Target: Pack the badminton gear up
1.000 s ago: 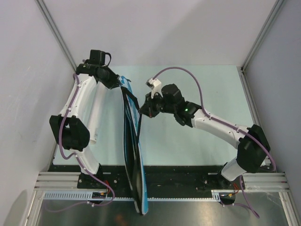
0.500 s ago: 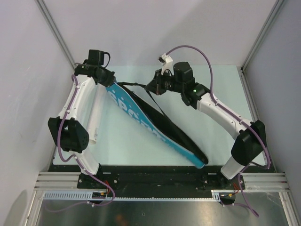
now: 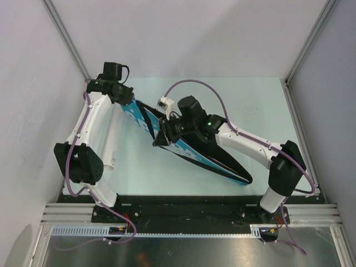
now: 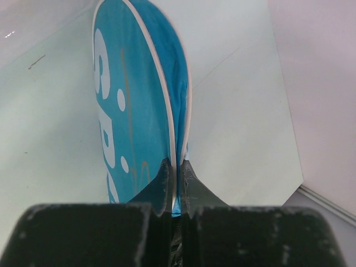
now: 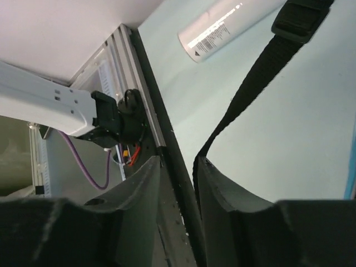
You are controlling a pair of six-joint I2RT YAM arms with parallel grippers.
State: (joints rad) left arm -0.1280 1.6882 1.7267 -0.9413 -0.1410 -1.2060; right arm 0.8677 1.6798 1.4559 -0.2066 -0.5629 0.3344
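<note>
Counter: bag, upended a second ago, now hangs slanted, diagonal, far-left to near-right. Tube outside it, near left arm. Left hand clenched on bag's far end. Right hand just released, strap slack. Laydown not done yet.

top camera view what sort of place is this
Probably a robot lab test cell: left arm and right arm mounted on an aluminium rail, with plain white walls and metal frame posts boxing in a pale green tabletop.

Tube partly hid behind L arm.
</note>
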